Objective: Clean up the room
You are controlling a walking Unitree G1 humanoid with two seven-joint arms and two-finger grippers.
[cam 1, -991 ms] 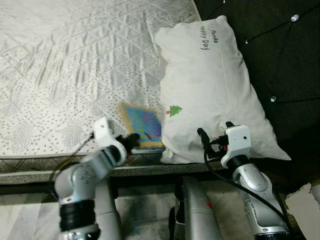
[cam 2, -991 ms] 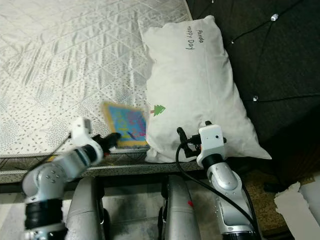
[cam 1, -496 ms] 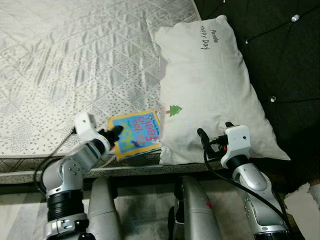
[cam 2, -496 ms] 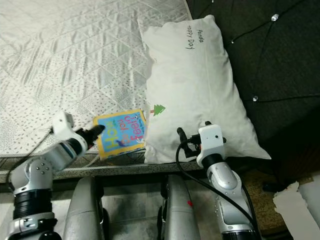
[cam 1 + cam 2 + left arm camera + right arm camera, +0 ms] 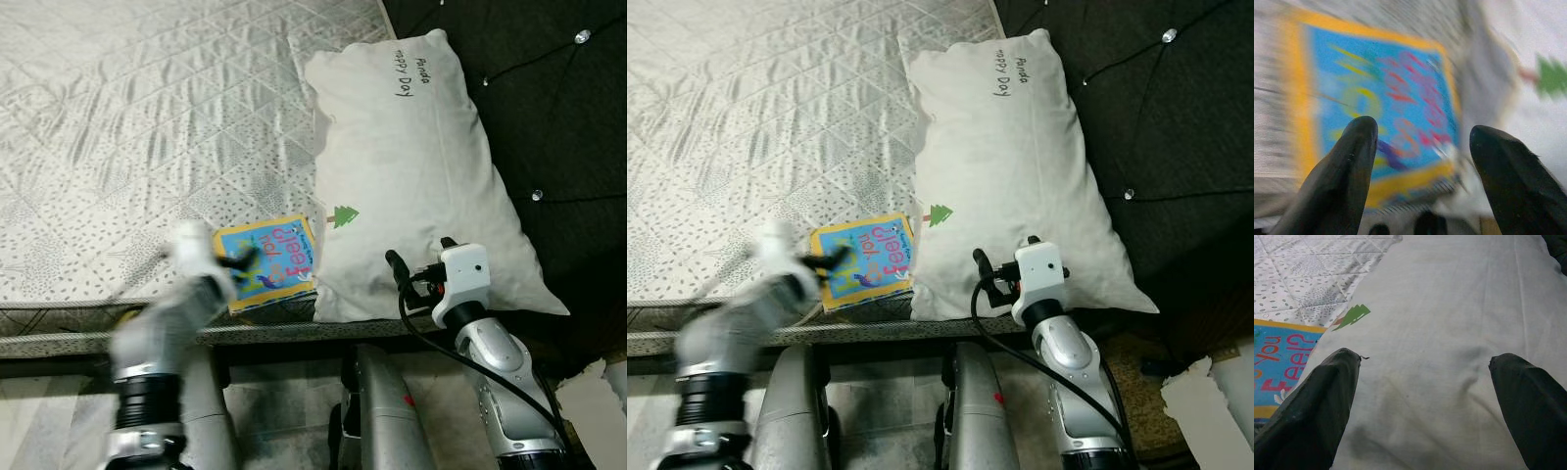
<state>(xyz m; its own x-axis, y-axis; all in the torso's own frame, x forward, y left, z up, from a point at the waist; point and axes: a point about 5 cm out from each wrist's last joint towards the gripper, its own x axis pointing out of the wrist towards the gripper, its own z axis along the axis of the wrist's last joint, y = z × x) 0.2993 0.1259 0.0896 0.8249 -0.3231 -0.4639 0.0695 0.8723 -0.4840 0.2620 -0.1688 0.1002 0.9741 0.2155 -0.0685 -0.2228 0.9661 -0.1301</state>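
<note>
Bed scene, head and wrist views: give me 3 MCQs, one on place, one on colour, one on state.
1. Where is the book?
A. On the pillow
B. On the mattress edge beside the pillow
C. On the floor

2. What colour is the tree print on the pillow?
A. Green
B. Red
C. Black

3. How do the right gripper jaws stand?
A. Shut on the pillow
B. Shut on the book
C. Open

Key: 1 B, the book lies flat on the mattress against the pillow's side; 2 A, the tree is green; 3 C, the right wrist view shows both fingers spread apart.

Blurred left end effector [image 5: 242, 262] over book [image 5: 269, 260]
</note>
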